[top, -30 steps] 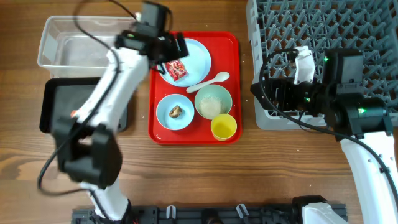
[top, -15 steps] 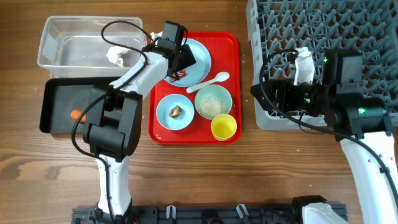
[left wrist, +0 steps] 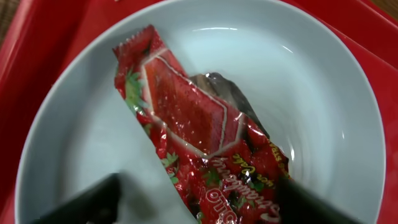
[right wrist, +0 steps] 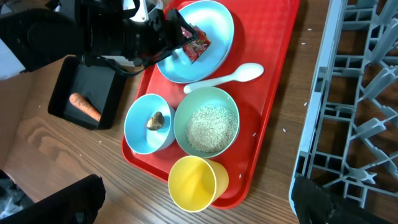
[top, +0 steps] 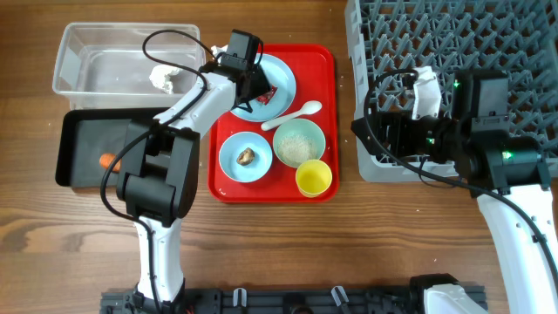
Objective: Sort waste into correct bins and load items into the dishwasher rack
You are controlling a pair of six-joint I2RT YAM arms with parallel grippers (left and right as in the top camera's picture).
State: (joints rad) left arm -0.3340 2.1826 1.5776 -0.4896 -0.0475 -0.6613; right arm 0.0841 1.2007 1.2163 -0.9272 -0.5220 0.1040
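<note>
1. This is a robot test bench, not a real kitchen: a left arm (top: 166,100) and a right arm (top: 516,228), both trailing cables, rise from a black rail (top: 288,303) at the edge of a plain wooden table (top: 288,249).
2. Kitchen props are staged: a red serving tray (top: 324,77) of dishes lies beneath the left gripper (top: 257,85), and a grey dishwasher rack (top: 523,35) stands beside the right gripper (top: 359,129).

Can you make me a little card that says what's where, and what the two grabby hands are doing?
left gripper: open, fingers on either side of the red wrapper on the light blue plate
right gripper: open, holding nothing, near the dishwasher rack
clear tub: white tissue inside
black tray: carrot inside
light blue bowl: brown food scrap
pale green bowl: rice
red tray also holds: yellow cup, white spoon
</note>
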